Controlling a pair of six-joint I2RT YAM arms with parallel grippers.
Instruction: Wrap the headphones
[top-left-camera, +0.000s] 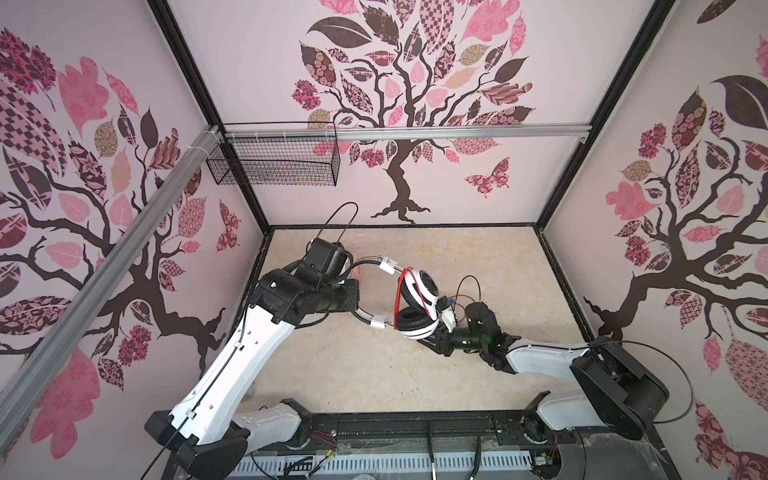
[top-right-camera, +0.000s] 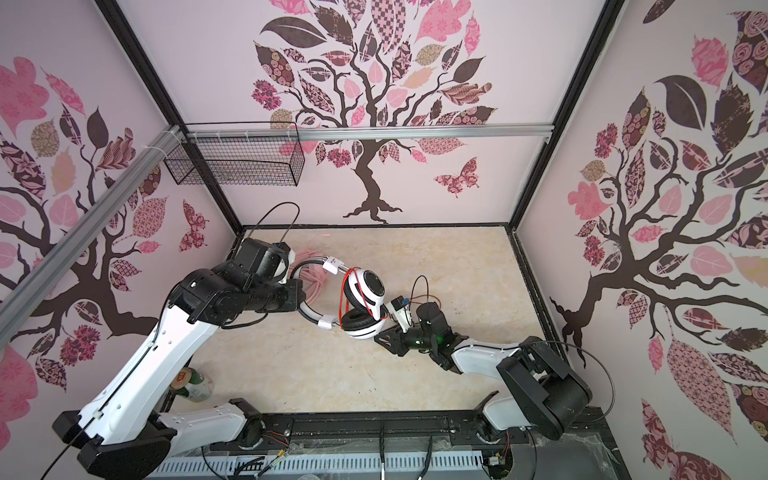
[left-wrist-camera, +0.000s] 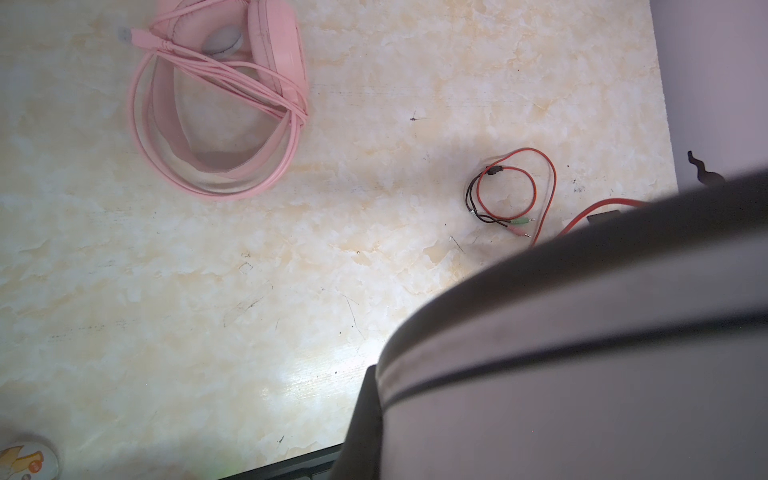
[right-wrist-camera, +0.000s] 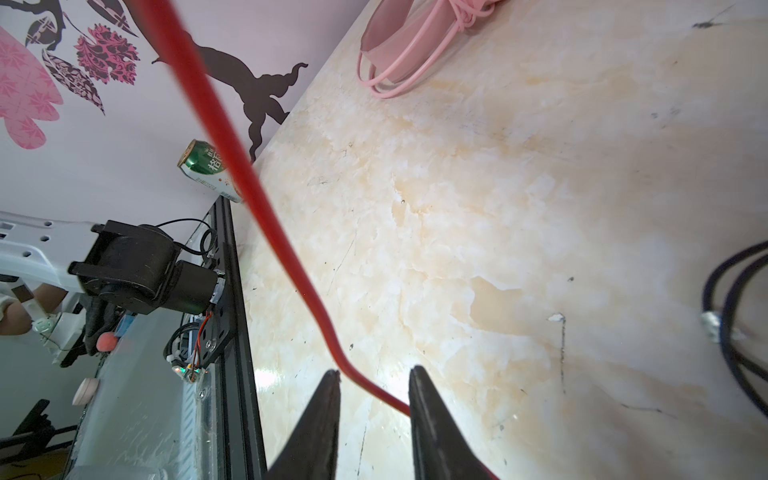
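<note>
The white-and-black headphones (top-left-camera: 419, 289) (top-right-camera: 368, 291) hang above the table. My left gripper (top-left-camera: 354, 291) (top-right-camera: 301, 293) is shut on their headband (left-wrist-camera: 582, 332), which fills much of the left wrist view. Orange-red cable (right-wrist-camera: 232, 166) is looped round the ear cups and runs down between the fingers of my right gripper (right-wrist-camera: 374, 372) (top-left-camera: 424, 341), which stand apart, unclamped. The cable's loose end with its plugs (left-wrist-camera: 521, 226) lies coiled on the table. The pink headphones (left-wrist-camera: 216, 104) (right-wrist-camera: 399, 54) lie on the table behind the left arm, their pink cable wound round them.
A green drink can (top-right-camera: 195, 382) (right-wrist-camera: 210, 170) lies by the left wall near the table's front edge. A black wire basket (top-left-camera: 278, 162) hangs on the back wall at the left. The orange-red cable's black plug leads lie on the table near the right gripper.
</note>
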